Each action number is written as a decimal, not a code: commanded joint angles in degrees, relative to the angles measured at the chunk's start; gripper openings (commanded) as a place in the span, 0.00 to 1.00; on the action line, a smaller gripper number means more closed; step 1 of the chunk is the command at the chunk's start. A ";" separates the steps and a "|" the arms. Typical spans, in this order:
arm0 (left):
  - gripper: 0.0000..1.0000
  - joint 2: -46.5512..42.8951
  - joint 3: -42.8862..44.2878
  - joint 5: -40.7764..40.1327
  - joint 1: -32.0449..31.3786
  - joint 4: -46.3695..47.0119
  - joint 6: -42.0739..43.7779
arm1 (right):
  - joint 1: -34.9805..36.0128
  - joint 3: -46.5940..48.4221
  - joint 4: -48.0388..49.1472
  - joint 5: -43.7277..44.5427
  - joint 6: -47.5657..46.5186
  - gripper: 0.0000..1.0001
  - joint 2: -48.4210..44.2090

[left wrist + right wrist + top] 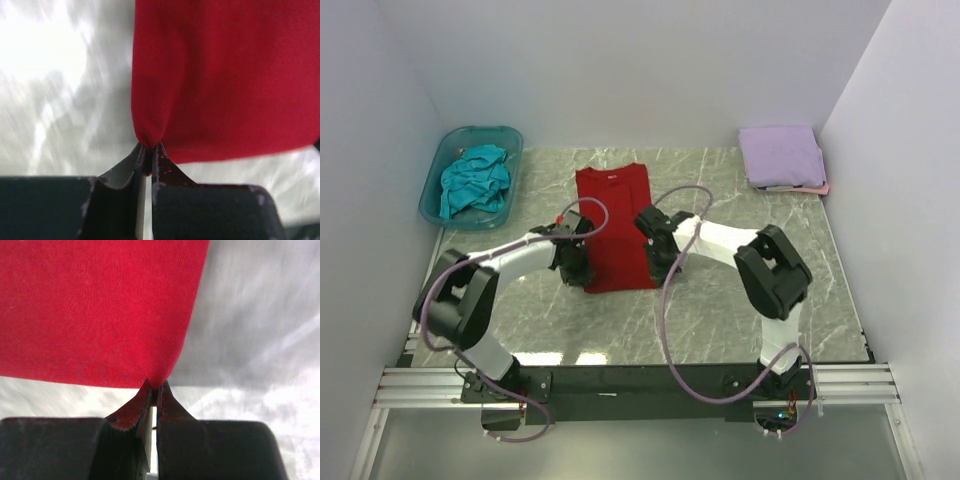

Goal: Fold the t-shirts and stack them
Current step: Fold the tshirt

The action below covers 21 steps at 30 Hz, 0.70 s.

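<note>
White walls enclose a grey, marble-patterned table [720,310], seen from above with the two arm bases at its near edge. At the far left corner a translucent blue-green tub [432,185] is set, and a teal t-shirt [475,180] is crumpled inside it. Near the table's middle the left gripper [149,148] is lowered to the near left corner of a deep red t-shirt [612,215]. In the left wrist view its jaws are pressed together on that corner, and the cloth is drawn into a small gathered point between them. The red t-shirt is laid flat at the centre of the table as a long narrow rectangle, its collar end towards the far wall and its hem end towards the arms. At the near right corner of the same shirt the right gripper [154,386] is placed, and its jaws are likewise closed on a pinch of red cloth, as the right wrist view shows. At the far right corner of the table a folded lavender t-shirt [780,152] is stacked on a pale pink t-shirt [817,187], of which only a thin edge is visible.
</note>
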 commanded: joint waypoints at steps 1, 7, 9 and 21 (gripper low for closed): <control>0.01 -9.34 -4.55 6.57 -3.46 -9.53 1.20 | 2.35 -9.79 -9.20 -1.42 -3.35 0.00 -6.69; 0.01 -28.75 -14.39 11.77 -17.50 -21.31 -11.34 | 10.17 -23.17 -17.02 -6.07 0.25 0.00 -26.03; 0.01 -33.79 -16.07 12.75 -20.95 -25.80 -15.75 | 12.28 -25.63 -19.14 -6.08 2.61 0.00 -32.27; 0.01 -32.34 -1.06 8.89 -20.19 -30.12 -14.90 | 8.96 -4.58 -33.03 1.83 -2.63 0.00 -34.93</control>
